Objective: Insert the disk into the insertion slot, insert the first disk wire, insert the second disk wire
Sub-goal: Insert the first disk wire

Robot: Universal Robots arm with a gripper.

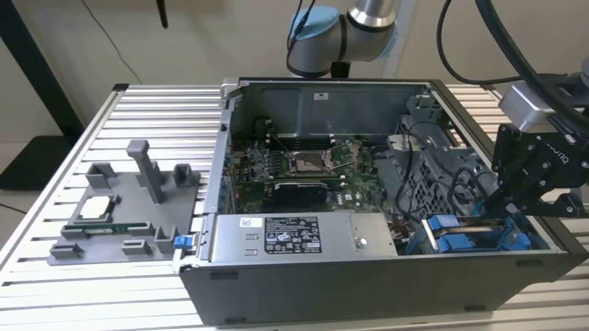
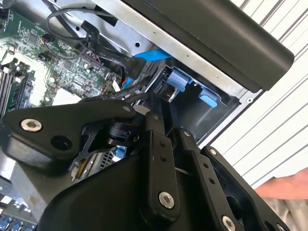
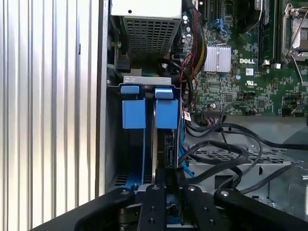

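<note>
**Gripper at drive cage, disk in bay**

The gripper [image 3: 169,180] sat inside the open computer case [image 1: 368,286], in line with the disk [image 3: 166,114]. Whether it was clamped on anything could not be told. The disk stood in the insertion slot [image 3: 147,80], just beside a second blue carrier [image 3: 133,109]. A blue cable [image 3: 182,156] ran along the disk's other side.

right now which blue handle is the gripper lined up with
The blue handle nearer the green circuit board; the gripper sits in line with it. The other handle is beside the case wall.
</note>
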